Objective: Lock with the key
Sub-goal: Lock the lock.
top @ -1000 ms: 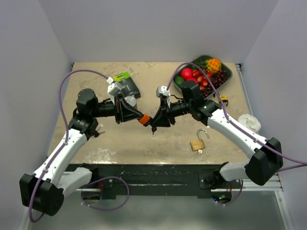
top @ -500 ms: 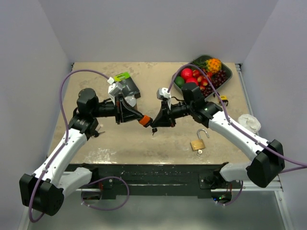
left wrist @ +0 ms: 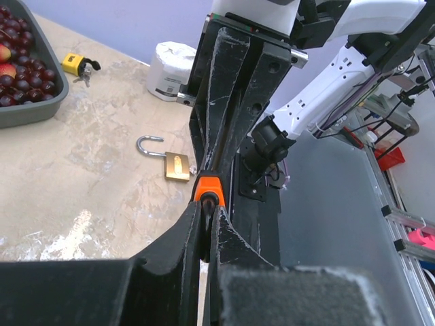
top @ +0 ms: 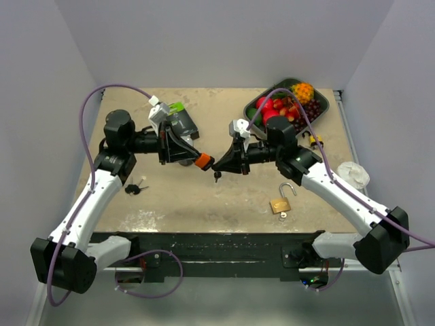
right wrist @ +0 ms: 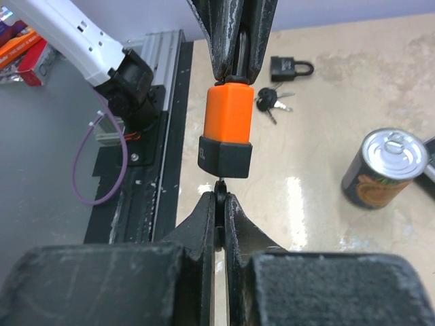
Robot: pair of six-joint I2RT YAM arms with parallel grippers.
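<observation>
- The orange padlock (right wrist: 228,125) is held in the air above the middle of the table (top: 177,204), with its black end turned towards the right gripper (right wrist: 219,204).
- The left gripper (left wrist: 207,210) is clamped on the shackle end of the orange padlock. In the left wrist view the orange body is seen just beyond the fingertips.
- The right gripper is clamped on a thin dark key (right wrist: 219,192). The key is presented at the black end of the orange padlock, touching it or nearly so. It cannot be told whether the key is inserted.
- A small dark piece (top: 217,176) is seen hanging just below the orange padlock. What it is cannot be told.
- A brass padlock (top: 280,204) with its shackle swung open lies on the table. It is to the right of the orange padlock, nearer the arm bases and well apart from it.
- A black padlock (right wrist: 292,66) and a bunch of keys (right wrist: 272,102) lie together on the table, to the left of the orange padlock.
- A can (right wrist: 384,170) stands upright on the table to the left of the orange padlock, on its far side.
- A tray (left wrist: 30,115) of fruit is placed far to the right of the orange padlock, at the back of the table.
</observation>
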